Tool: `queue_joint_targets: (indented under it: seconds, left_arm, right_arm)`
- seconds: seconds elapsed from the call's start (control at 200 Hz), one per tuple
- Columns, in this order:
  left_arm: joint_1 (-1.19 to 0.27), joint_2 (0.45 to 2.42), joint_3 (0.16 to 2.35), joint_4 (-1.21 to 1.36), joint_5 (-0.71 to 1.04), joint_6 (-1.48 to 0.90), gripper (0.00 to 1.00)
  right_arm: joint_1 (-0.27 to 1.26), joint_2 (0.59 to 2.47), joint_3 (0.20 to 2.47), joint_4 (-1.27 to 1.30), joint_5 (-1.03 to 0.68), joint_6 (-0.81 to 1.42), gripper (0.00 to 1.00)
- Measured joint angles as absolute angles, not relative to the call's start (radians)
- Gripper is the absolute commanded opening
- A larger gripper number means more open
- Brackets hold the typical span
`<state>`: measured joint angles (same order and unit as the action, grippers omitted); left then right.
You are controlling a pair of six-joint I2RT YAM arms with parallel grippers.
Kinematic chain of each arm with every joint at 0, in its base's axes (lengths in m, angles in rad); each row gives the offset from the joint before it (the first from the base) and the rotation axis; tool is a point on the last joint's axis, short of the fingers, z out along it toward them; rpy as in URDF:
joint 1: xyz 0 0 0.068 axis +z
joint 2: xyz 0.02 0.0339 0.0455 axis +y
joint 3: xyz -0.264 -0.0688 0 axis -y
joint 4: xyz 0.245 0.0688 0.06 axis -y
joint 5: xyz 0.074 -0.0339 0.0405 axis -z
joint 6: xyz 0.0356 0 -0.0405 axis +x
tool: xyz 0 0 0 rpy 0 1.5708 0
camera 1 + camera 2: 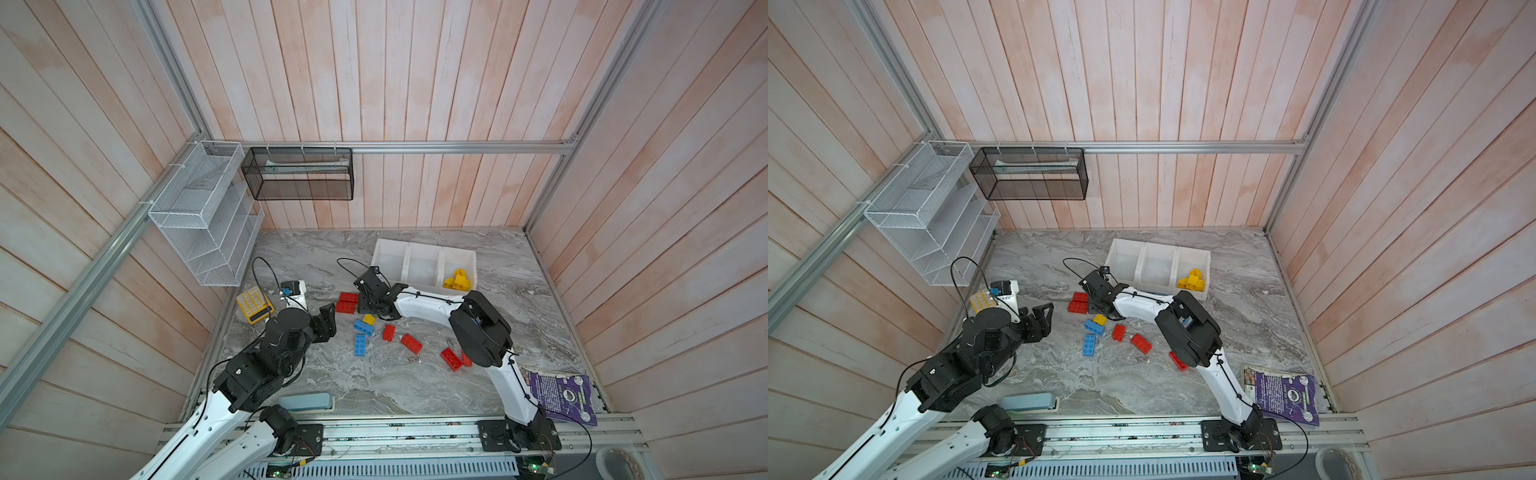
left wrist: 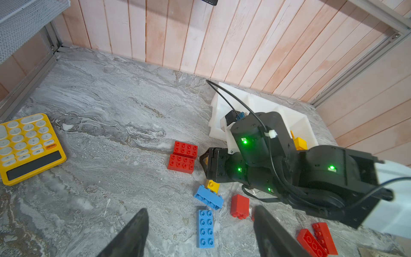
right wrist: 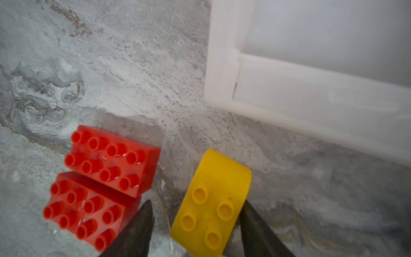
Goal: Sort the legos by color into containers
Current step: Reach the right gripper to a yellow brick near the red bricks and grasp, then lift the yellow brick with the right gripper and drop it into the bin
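In the right wrist view the white plastic bins (image 3: pixel 311 89) are blurred and cut by the edge. In a top view the right arm's elbow (image 1: pixel 1187 332) hides part of a red studded brick (image 1: pixel 1177 361).

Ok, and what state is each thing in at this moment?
Left gripper: open, empty.
Right gripper: open around a yellow brick, gap on one side.
Right bin: holds yellow bricks.
Left bin, middle bin: empty.
Red bricks, blue bricks: loose on the table.
Second yellow brick: loose, touching a blue one.
Calculator: flat, keys up.
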<state>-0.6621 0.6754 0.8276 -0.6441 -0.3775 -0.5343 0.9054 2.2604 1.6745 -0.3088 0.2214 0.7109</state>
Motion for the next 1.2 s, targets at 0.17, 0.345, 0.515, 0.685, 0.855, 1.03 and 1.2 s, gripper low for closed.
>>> queue_joint_targets:
  seconds: [0.17, 0.345, 0.515, 0.685, 0.855, 1.03, 1.2]
  left_arm:
    - [-0.662, 0.667, 0.820, -0.645, -0.377, -0.535, 0.76]
    - [-0.662, 0.670, 0.820, -0.653, -0.374, -0.535, 0.76]
    - [-0.662, 0.670, 0.820, -0.664, -0.371, -0.535, 0.76]
    - [-0.662, 0.671, 0.820, -0.684, -0.357, -0.541, 0.76]
    - [-0.662, 0.690, 0.835, -0.704, -0.328, -0.544, 0.76]
    - [-0.662, 0.753, 0.840, -0.699, -0.294, -0.551, 0.77]
    - [-0.662, 0.885, 0.840, -0.672, -0.264, -0.558, 0.77]
  right_arm:
    - [0.905, 2.276, 1.693, -0.311, 0.241, 0.706, 0.50]
    - [0.905, 2.279, 1.695, -0.315, 0.254, 0.703, 0.38]
    - [0.906, 2.272, 1.681, -0.299, 0.258, 0.694, 0.31]
    - [0.907, 2.236, 1.637, -0.296, 0.258, 0.685, 0.30]
    - [0.907, 2.111, 1.539, -0.291, 0.245, 0.673, 0.29]
    - [0.891, 1.860, 1.411, -0.256, 0.211, 0.645, 0.29]
    - [0.778, 1.619, 1.283, -0.207, 0.153, 0.613, 0.29]
